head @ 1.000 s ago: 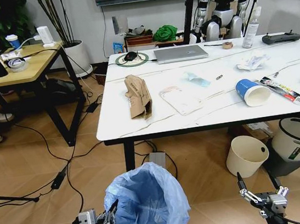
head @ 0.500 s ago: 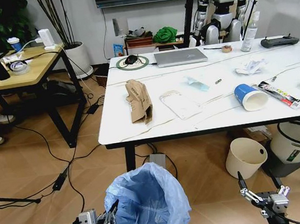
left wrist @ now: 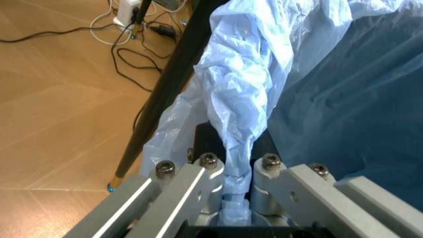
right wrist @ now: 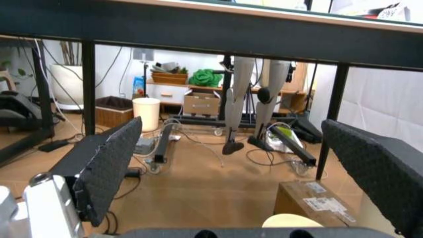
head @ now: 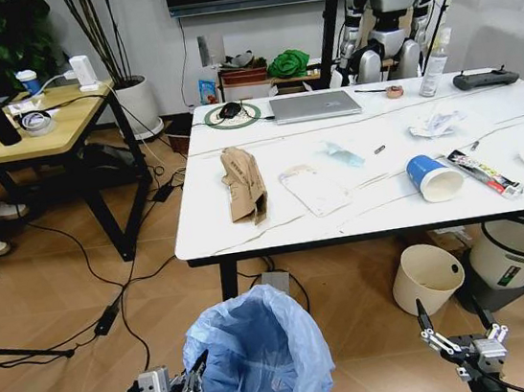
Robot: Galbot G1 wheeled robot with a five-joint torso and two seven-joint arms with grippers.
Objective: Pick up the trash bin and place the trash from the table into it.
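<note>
The trash bin (head: 259, 356), lined with a crinkled light-blue bag, sits low in the head view in front of the table (head: 277, 236). My left gripper (head: 186, 390) is shut on its rim at the left. The left wrist view shows the fingers (left wrist: 198, 173) clamped on a bunched fold of the bag (left wrist: 241, 124). My right gripper (head: 460, 339) hangs open with nothing in it, right of the bin and below table height. On the table lie a crumpled brown paper bag (head: 243, 184), a flat clear package (head: 314, 189), a blue paper cup (head: 433, 176), a white wad (head: 431, 123) and a wrapper (head: 483, 172).
A cream bin (head: 430, 275) and a white bucket with a black rim (head: 516, 254) stand under the table's right side. A laptop (head: 316, 105) and black remote (head: 486, 78) lie at the far edge. Cables (head: 112, 303) trail from a wooden desk (head: 30, 125).
The whole head view has shifted slightly, and the table's front edge sits a little lower in it. Both grippers and the held bin keep their places in the picture.
</note>
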